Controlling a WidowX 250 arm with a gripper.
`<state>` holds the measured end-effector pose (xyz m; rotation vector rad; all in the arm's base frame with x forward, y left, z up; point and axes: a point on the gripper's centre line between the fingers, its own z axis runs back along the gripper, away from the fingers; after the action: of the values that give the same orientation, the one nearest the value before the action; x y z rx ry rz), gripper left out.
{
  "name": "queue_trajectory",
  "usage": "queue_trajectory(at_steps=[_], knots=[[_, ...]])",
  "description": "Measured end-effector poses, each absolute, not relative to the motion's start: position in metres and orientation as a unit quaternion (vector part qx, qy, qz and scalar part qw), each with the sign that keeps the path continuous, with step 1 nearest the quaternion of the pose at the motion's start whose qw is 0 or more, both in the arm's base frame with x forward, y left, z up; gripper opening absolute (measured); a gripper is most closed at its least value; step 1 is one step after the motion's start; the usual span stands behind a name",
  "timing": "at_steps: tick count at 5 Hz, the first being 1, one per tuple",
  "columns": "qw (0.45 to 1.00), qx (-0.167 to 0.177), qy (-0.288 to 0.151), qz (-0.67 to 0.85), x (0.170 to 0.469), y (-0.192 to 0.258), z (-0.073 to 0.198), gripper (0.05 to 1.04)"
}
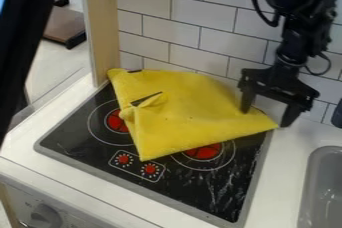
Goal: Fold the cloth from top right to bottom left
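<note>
**Spread Wide at the Pointed Corner**

Hanging at the nearest corner of the yellow cloth (194, 117), with the black gripper (266, 118) spread wide around that tip and apparently without a pinch on it. Find the rest under and beside the hand, draped over much of the black stovetop (184, 184), with a small raised fold (150, 103) well apart from the hand.

Judge this as the grasping step, with the fold toward bottom left yet to be made. Next, probably, settle lower around the corner, close on it, lift slightly, carry it across toward bottom left, and release. Beware of missing the thin edge.
</note>
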<state>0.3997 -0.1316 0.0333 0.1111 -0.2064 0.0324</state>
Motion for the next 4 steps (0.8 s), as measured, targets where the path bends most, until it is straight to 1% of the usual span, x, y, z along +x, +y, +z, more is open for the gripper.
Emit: queue_trajectory(at_steps=[1, 2, 3, 4], knots=[[0.994, 0.056, -0.094, 0.015, 0.392, -0.134, 0.026, 0.713], [0.993, 0.057, -0.102, 0.016, 0.388, -0.132, 0.024, 0.478], [0.993, 0.046, -0.106, 0.020, 0.381, -0.132, 0.024, 0.294], [0.994, 0.039, -0.102, 0.017, 0.378, -0.134, 0.025, 0.163]])
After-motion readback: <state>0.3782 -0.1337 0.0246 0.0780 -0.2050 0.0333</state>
